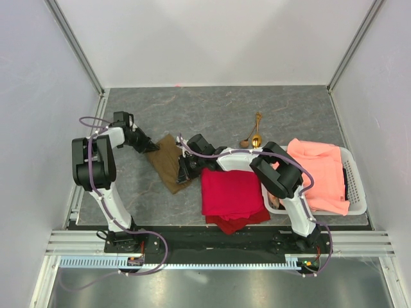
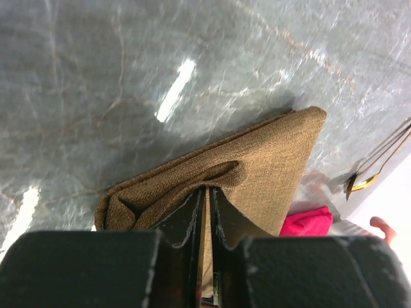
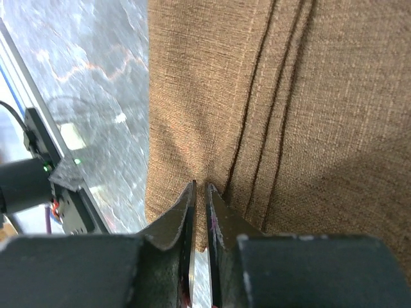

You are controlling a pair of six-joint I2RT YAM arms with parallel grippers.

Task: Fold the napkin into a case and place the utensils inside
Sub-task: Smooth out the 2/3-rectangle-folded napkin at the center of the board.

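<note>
On the grey table's left half, two grippers pinch a folded olive-brown napkin from opposite sides.

The left gripper (image 2: 207, 190) has its jaws pressed almost together on a puckered ridge of the napkin (image 2: 273, 154) at its far corner. The right gripper (image 3: 200, 187) is likewise nipped shut on the cloth's near edge, where long creases run away from its tips. Between them the napkin lies flat as a narrow folded strip, just beside the red cloth (image 1: 231, 192). The gold utensils (image 1: 254, 133) rest well apart, further back toward the white basket (image 1: 360, 192). The fabric looks thin, light and limp, so it will likely sag and let its layers slide. The safest hold seems to be at an edge or corner, with every layer caught in the pinch.
</note>
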